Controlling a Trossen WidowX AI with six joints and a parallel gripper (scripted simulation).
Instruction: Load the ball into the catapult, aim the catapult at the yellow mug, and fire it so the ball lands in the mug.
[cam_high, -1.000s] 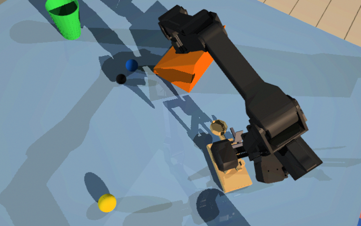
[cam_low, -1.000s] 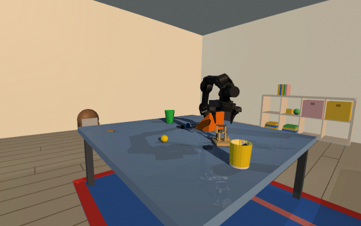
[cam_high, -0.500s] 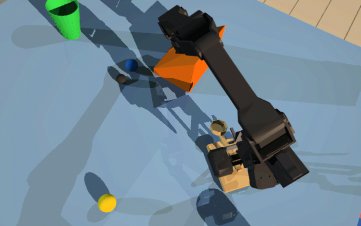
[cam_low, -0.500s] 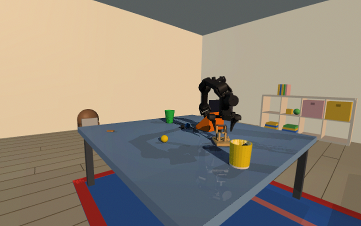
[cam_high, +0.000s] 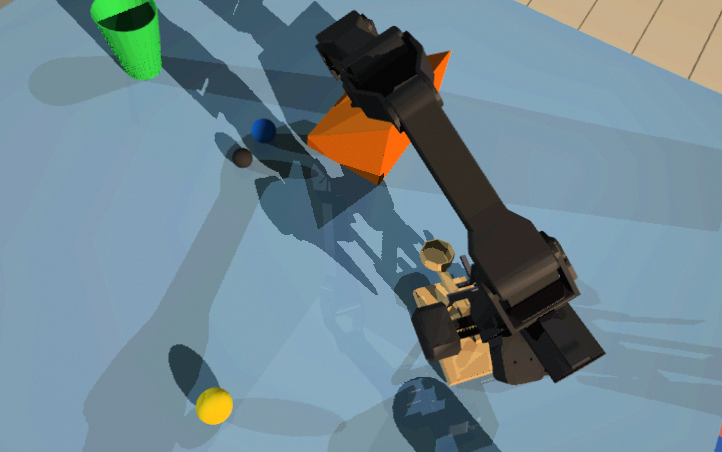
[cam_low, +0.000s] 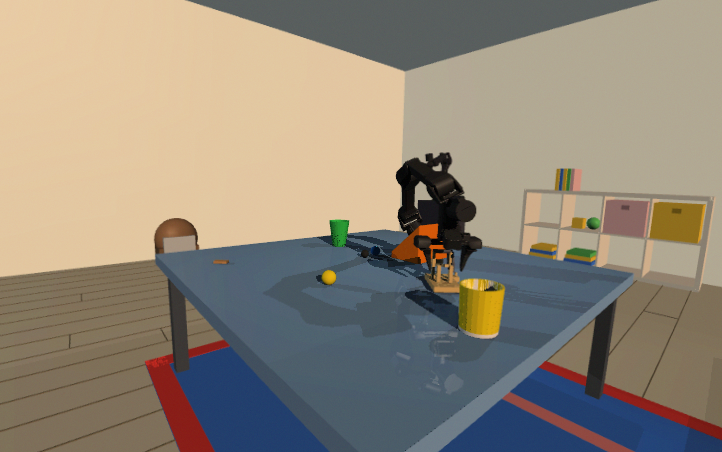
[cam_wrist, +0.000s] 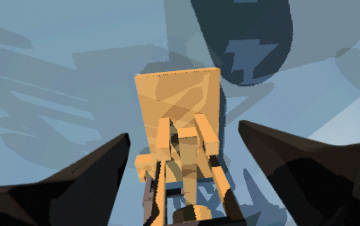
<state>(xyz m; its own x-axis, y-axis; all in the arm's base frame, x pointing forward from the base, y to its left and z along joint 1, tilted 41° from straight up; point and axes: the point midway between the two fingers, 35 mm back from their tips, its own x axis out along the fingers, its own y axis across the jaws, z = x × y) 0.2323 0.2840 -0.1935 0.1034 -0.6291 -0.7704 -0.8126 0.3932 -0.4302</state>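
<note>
My gripper (cam_low: 447, 270) (cam_wrist: 184, 131) is open and empty, with its fingers spread on both sides of the tan catapult (cam_high: 468, 363) (cam_low: 442, 288) (cam_wrist: 177, 95), low over it. The catapult's round cup (cam_high: 436, 254) sticks out on the side away from its flat base end and looks empty. The yellow mug (cam_low: 481, 309) stands upright near the table edge; a dark patch shows inside its rim, too unclear to name. A yellow ball (cam_high: 214, 405) (cam_low: 328, 277), a blue ball (cam_high: 263, 130) (cam_low: 375, 250) and a small dark ball (cam_high: 242, 157) (cam_low: 364, 253) lie on the table.
A faceted orange block (cam_high: 362, 143) (cam_low: 409, 249) stands under and beside the arm. A green cup (cam_high: 139, 53) (cam_low: 338, 232) stands upright at the far side. A small brown piece (cam_low: 221, 261) lies near the table's left corner.
</note>
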